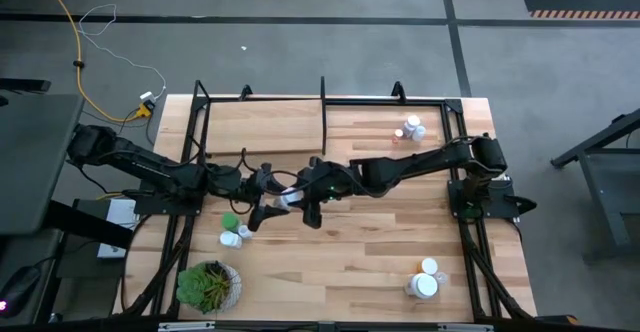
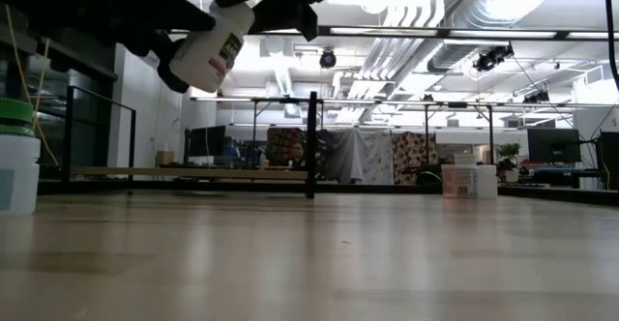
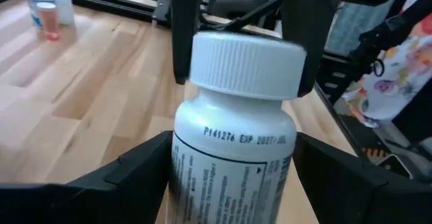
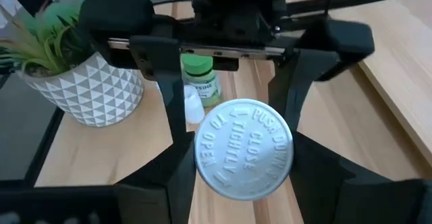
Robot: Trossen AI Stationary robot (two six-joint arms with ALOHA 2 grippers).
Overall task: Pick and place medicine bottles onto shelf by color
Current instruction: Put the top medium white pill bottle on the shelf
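Above table centre: white bottle [image 3: 233,150] is off the wood, between both arms.
Left gripper [image 3: 233,173]: fingers part-spread, one each side of the bottle body, not yet closed on it.
Right gripper [image 4: 243,166]: fingers flank the cap [image 4: 244,158]; pad contact cannot be told.
Shelf [image 1: 325,107]: far edge, well apart from the bottle.
Risk: if one gripper lets go before the other has a firm hold, the tilted bottle could drop; opposed pulling could twist it loose.
Hidden: high view buries the bottle under the arms; the label is only partly legible.
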